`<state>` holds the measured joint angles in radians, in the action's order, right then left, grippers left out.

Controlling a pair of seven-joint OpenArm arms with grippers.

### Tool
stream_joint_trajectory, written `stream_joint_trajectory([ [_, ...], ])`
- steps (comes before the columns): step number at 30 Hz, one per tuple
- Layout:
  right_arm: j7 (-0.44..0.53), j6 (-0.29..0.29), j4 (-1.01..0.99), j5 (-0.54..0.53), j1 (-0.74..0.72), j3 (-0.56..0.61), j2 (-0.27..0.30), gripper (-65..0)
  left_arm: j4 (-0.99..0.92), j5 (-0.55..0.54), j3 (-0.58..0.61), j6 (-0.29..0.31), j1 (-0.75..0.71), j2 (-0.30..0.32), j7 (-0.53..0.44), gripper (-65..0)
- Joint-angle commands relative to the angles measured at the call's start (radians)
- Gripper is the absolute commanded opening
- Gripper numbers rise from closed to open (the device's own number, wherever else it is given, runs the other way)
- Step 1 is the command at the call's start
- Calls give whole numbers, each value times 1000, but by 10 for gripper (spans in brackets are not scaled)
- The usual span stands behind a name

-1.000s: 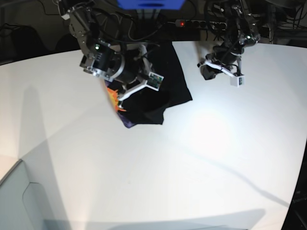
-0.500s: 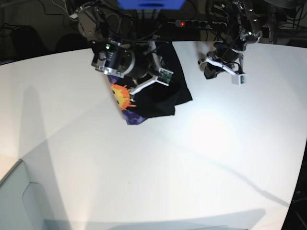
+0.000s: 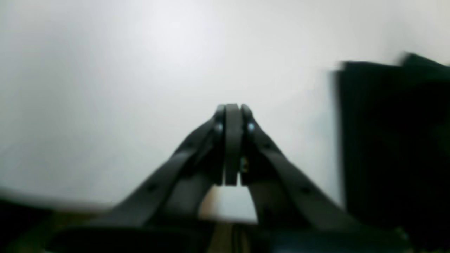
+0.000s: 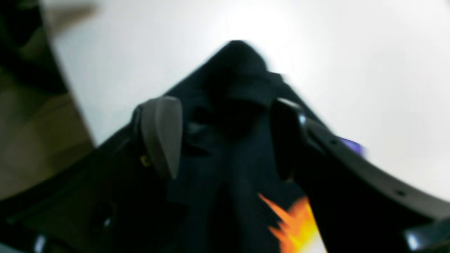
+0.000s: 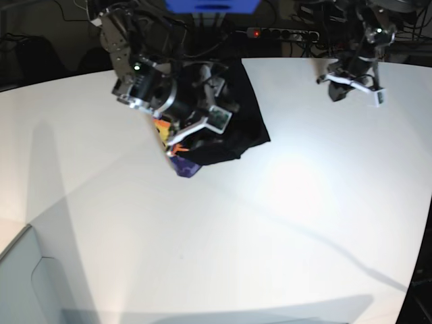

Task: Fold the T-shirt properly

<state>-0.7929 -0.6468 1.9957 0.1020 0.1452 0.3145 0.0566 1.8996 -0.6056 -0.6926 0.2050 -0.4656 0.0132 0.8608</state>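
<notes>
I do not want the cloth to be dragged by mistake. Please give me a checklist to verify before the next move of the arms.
1. Right gripper open over the T-shirt: ok, its fingers stand apart.
2. No cloth caught on the right gripper: cannot tell, black fabric lies between the fingers and the picture is blurred.
3. Left gripper shut and holding nothing: ok.
4. Left gripper away from the T-shirt: ok, it is above the bare white table.
5. Fold is neat: not ok, the sun print and a purple corner stick out.

White table [image 5: 283, 223], black power strip [image 5: 282, 33] with red light behind it, blue box [image 5: 211, 6] above.
</notes>
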Motion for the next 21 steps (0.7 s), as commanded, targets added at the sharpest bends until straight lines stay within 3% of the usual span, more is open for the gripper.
stream_joint_trajectory([
  [1, 22, 0, 33, -14, -5, -28, -5, -264, 21, -37, -37, 7, -2, -3, -5, -650],
  [6, 19, 0, 43, -14, -3, -147, -2, -276, 21, -142, -204, 7, 0, -3, 56, -650],
  [9, 13, 0, 37, -14, 17, -185, 1, -376, 21, -165, -264, 7, 8, -2, 70, -650],
  [12, 20, 0, 37, -12, 69, -174, 1, -505, 22, -165, -287, 7, 8, 0, 70, -650],
  [16, 22, 0, 35, -9, 116, -111, -1, -626, 22, -165, -292, 7, 8, 0, 70, -650],
  [21, 20, 0, 6, -9, 130, -30, 1, -649, 22, -167, -292, 7, 8, 0, 70, -650],
])
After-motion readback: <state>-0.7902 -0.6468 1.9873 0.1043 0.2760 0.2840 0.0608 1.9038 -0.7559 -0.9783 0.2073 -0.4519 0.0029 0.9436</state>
